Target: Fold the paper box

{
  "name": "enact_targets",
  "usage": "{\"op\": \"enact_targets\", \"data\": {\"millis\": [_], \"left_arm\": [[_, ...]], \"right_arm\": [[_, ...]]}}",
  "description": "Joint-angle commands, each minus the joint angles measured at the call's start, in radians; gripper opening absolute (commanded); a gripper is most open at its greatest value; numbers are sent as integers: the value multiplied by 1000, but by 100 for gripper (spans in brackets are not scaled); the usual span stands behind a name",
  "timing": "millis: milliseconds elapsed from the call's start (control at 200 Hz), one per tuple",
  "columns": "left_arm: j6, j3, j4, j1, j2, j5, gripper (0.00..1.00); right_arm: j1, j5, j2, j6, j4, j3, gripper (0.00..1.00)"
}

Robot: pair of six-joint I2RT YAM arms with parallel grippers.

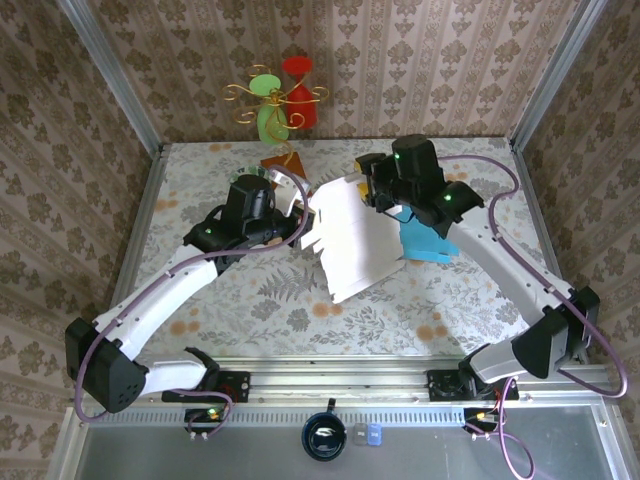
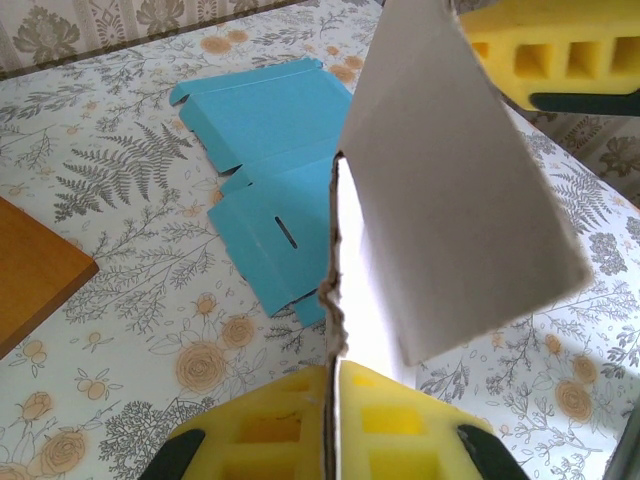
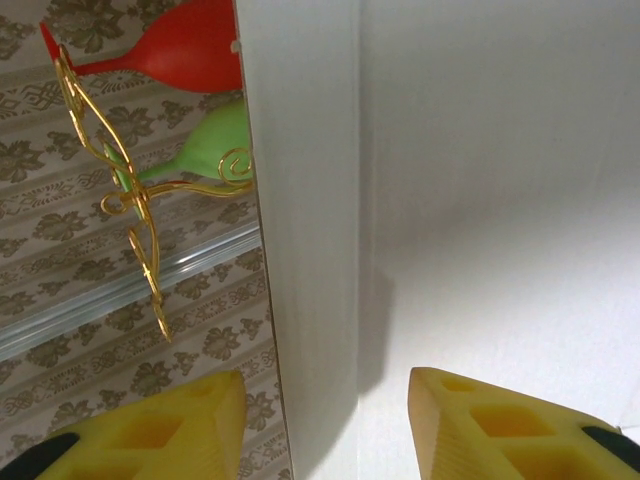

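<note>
Slippage looked to us the chief danger. The paper box [image 1: 350, 240], a white blank only partly creased, was held up tilted over the middle of the table [image 1: 240, 300], between the two arms; whether its near corner touched the surface we could not tell. The left gripper [image 2: 333, 405] was closed tight on the blank's left edge, its yellow pads pinching a single thickness of card (a thin, ragged edge at that). The right gripper [image 3: 325, 400] stood partly open at the far right side, its jaws astride a raised flap without pressing it, as far as we could see. We judged that if the right jaws closed off the crease, or pushed hard against the one firm pinch, the card could twist out of the pads, buckle across a panel instead of along its score, or tear at the pinched edge. The blue blank [image 1: 425, 240] lay flat just right of the white one, so a dropped panel or a low sweep could drag it. The wire ornament [image 1: 280, 95] stood at the far edge, where a wide swing might knock it.
</note>
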Motion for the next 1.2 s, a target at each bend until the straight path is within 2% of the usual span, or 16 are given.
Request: {"op": "enact_targets", "data": {"millis": [0,55,340,755,935,960,1030,1070,1130,1195], "left_arm": [[29,-6,-21,-7,-13,4,0],[32,-5,-21,-6,-13,4,0],[39,-8,-27,-5,-11,2,0],[39,-8,-29,4,-9,9,0],[20,-20,-29,23,-17,16,0],[16,-25,-27,29,-21,22,7],[-9,-39,-27,56,-36,40,36],[-24,-50,-25,72,-49,47,47],[-52,-74,-10,102,-75,72,56],[-96,-101,13,143,-104,111,60]], "right_arm": [[4,-24,28,-1,18,37,46],[1,-32,38,0,22,40,45],[-6,-41,59,-7,29,52,26],[-12,-45,46,-2,45,21,10],[-5,-11,15,9,54,-20,0],[-1,4,6,16,56,-35,0],[18,64,-27,40,56,-72,0],[35,114,-47,55,51,-92,0],[62,202,-84,82,54,-129,0],[87,280,-106,112,79,-173,0]]}}
